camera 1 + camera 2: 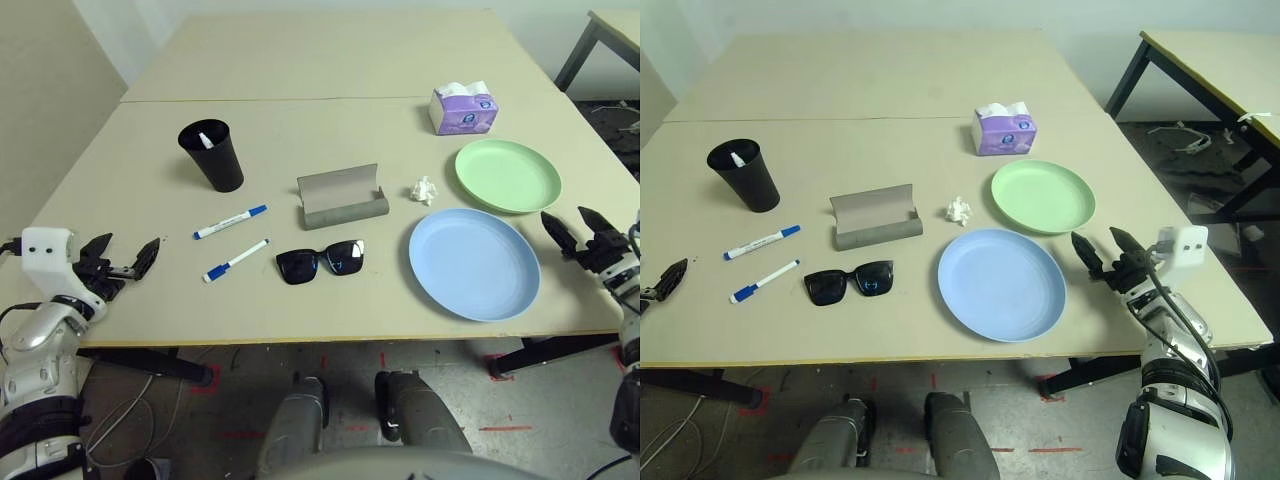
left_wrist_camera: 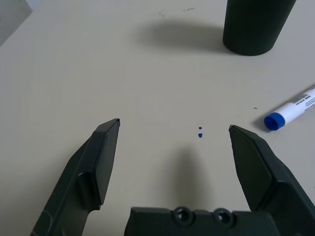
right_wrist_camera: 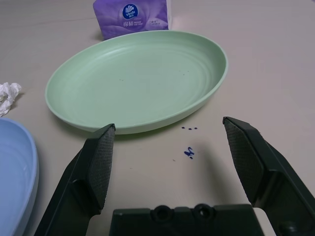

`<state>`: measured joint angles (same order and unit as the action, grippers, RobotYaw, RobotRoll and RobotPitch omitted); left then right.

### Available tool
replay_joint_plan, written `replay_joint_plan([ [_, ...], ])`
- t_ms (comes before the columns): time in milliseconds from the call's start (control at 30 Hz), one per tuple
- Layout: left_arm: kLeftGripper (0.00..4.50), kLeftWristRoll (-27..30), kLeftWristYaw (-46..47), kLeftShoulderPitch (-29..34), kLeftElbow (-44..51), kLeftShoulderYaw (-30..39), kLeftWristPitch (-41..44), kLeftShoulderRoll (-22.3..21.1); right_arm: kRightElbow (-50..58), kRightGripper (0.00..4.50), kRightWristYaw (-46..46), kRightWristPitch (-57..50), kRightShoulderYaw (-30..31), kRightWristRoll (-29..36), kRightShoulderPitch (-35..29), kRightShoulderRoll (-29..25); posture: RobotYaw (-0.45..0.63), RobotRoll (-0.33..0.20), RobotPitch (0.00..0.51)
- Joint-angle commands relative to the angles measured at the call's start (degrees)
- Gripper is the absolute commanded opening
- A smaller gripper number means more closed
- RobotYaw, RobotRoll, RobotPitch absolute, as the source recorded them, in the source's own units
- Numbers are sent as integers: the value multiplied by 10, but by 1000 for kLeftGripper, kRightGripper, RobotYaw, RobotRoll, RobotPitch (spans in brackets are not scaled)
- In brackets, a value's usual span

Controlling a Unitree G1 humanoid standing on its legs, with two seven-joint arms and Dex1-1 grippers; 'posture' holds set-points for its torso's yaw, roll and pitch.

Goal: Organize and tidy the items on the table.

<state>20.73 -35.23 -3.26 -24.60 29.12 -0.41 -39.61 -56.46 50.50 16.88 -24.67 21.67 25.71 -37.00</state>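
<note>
Black left claw (image 1: 128, 262) released at table (image 1: 330, 60) edge, right claw (image 1: 1105, 255) released beside plates

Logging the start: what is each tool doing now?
Left tool: open, holding nothing.
Right tool: open, holding nothing.

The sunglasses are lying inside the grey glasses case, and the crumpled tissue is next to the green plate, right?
Not quite. The sunglasses lie on the bare table in front of the grey glasses case, not inside it; the case sits open and empty. The left eye view shows this. The crumpled tissue is indeed next to the green plate.
</note>
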Motion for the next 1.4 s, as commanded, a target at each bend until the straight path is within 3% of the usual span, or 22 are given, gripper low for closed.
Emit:
replay_joint_plan([
  [33,4500,0,0,14,14,4,7,-3,-4,4460,1,-4,4,-4,2,0,-44,0,173],
  [467,4500,8,15,1,41,-11,22,28,-22,4460,5,-3,-4,-1,5,-26,-59,0,182],
  [667,4500,67,12,-24,68,9,35,74,-28,4460,-5,2,-15,3,0,-39,-91,0,183],
  [767,4500,153,-46,-27,125,29,61,83,-19,4460,3,2,-12,2,-7,-36,-112,0,171],
  [933,4500,191,-157,-18,225,-25,100,47,-11,4460,-8,-38,-25,15,-16,-46,-146,0,175],
  [1133,4500,154,-295,-36,278,-159,145,-36,106,4460,-3,-176,-27,56,-44,-53,-185,0,176],
  [1400,4500,100,-352,-108,200,-218,111,-33,395,4460,9,-450,-13,116,-143,-118,-259,0,184],
])
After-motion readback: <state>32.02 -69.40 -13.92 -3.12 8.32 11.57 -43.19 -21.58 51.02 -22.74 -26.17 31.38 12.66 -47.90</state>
